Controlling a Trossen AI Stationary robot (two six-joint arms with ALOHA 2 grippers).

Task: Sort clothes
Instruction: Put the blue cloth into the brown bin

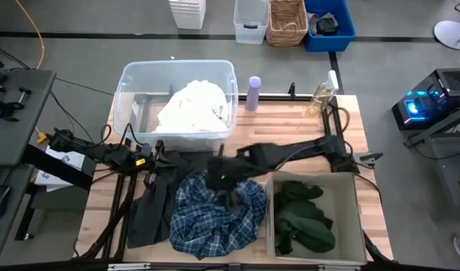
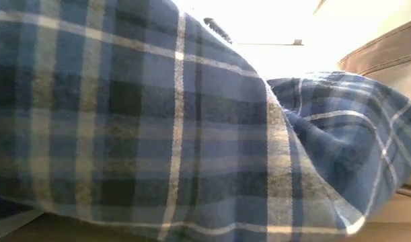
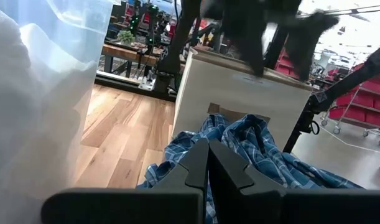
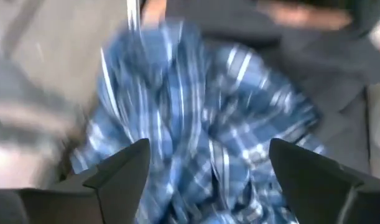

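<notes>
Several garments spread over the wooden counter [image 1: 102, 203]. Blue-and-white plaid shirt [image 1: 214, 214] crumpled at the front middle, filling nearly all of the low view [image 2: 158, 134]. Black-grey piece [image 1: 150, 207] flat just beside the plaid on its left, edges touching or overlapping (hard to tell which). White and cream pieces [image 1: 193, 105] heaped inside the clear plastic tub [image 1: 132, 83] at the back left. Dark green piece [image 1: 303, 218] bunched in the beige square fabric bin [image 1: 354, 226] at the front right, the bin wall right against the plaid shirt.

Right end effector [image 4: 208, 168] poised over the plaid shirt, fingers [image 4: 121, 165] spread wide apart with nothing between them, the arm reaching in from the right across the middle of the counter. Left end effector [image 3: 208, 165] well above the counter near the tub's front wall, by the top of the black-grey piece, fingers [image 3: 196, 168] pressed together and empty, pointing toward the plaid heap and the bin beyond.

Purple bottle [image 1: 254, 92] and a clear bottle [image 1: 322, 94] upright along the back edge, to the right of the tub. Wicker basket [image 1: 287, 22] and blue crate [image 1: 329, 24] on the floor behind the counter.
</notes>
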